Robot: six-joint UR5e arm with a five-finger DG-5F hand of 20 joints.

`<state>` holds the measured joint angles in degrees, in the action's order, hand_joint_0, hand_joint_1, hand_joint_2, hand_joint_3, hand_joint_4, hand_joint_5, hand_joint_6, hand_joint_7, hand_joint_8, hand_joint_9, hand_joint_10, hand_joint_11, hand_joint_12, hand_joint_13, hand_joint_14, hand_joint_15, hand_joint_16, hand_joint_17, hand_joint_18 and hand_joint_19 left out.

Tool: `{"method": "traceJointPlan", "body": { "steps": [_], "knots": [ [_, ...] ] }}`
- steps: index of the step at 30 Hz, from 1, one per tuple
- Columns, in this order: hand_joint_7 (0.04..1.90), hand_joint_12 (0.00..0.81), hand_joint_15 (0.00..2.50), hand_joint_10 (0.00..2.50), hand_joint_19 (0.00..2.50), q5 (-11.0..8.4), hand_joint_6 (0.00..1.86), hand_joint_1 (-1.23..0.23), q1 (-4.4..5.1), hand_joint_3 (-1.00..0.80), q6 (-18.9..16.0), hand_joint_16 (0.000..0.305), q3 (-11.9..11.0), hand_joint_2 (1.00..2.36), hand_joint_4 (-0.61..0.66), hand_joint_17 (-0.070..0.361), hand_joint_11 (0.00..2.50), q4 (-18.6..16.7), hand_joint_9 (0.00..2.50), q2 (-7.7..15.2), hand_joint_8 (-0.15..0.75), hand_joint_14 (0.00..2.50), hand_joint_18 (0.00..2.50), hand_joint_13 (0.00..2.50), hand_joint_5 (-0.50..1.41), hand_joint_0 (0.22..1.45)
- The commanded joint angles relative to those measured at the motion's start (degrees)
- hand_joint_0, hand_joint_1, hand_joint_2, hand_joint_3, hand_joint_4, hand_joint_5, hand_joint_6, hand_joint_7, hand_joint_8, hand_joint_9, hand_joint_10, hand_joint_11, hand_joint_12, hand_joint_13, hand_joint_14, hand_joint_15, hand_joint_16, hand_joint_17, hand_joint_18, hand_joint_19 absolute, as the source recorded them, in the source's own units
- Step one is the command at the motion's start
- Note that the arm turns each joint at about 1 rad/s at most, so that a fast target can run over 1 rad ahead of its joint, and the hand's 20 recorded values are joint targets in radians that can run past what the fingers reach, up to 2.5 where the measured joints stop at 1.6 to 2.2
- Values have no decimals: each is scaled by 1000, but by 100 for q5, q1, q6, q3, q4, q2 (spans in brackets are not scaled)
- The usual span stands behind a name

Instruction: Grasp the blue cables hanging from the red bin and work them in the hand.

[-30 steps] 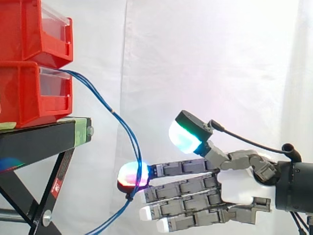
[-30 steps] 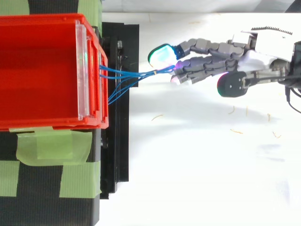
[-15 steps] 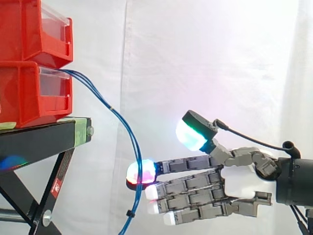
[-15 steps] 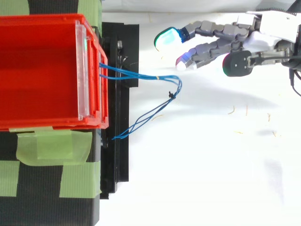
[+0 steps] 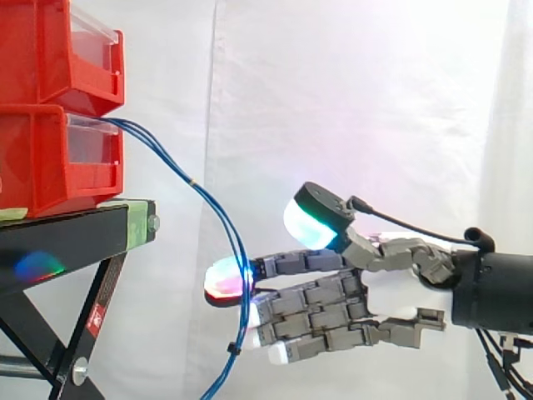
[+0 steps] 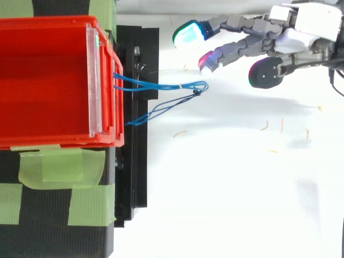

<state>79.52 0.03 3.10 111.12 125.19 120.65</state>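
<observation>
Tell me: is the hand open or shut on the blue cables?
Open: the hand has straight fingers, and the top view shows the blue cables apart from them.

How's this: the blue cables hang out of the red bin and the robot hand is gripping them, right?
Not gripping. The blue cables do hang out of the red bin, but the robot hand is open and apart from them, as the top view shows.

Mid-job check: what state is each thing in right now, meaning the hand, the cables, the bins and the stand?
hand: open, fingers straight, holding nothing.
blue cables: hanging from the front of the lower red bin, ungrasped; the top view shows a gap to the hand.
lower red bin: upright on the black stand.
upper red bin: stacked on the lower one.
black stand: bearing both bins.
</observation>
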Motion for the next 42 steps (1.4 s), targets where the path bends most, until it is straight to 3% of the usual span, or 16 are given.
{"method": "traceJointPlan", "body": {
  "steps": [1, 8, 18, 29, 34, 37, 42],
  "knots": [
    [761, 384, 432, 14, 463, 20, 8, -555, 33, -917, 68, 54, -231, 1002, 178, 123, 517, 207, 568, 3, 313, 14, 293, 414, -57, 704],
    [761, 400, 495, 14, 498, -15, 8, -553, 120, -915, 296, 55, -381, 1002, 187, 123, 579, 207, 642, 3, 331, 18, 339, 499, -49, 706],
    [766, 429, 712, 21, 667, -15, 10, -546, 270, -911, 402, 55, -381, 1002, 206, 123, 791, 155, 838, 3, 361, 22, 600, 781, -30, 715],
    [772, 426, 751, 21, 697, -24, 9, -544, 314, -909, 411, 54, -381, 1002, 214, 122, 794, 102, 881, 3, 369, 22, 656, 840, -20, 719],
    [768, 425, 757, 21, 705, 2, 9, -543, 314, -907, 376, 54, -390, 1003, 214, 121, 800, 75, 888, 293, 369, 24, 653, 844, -14, 719],
    [771, 426, 760, 21, 695, 29, 9, -543, 323, -909, 209, 54, -407, 1003, 218, 121, 808, -127, 891, 495, 371, 24, 653, 850, -14, 720],
    [774, 434, 807, 22, 704, 55, 9, -542, 296, -910, 6, 53, -407, 1003, 218, 120, 841, -223, 919, 495, 370, 26, 660, 890, -8, 721]
  ]
}}
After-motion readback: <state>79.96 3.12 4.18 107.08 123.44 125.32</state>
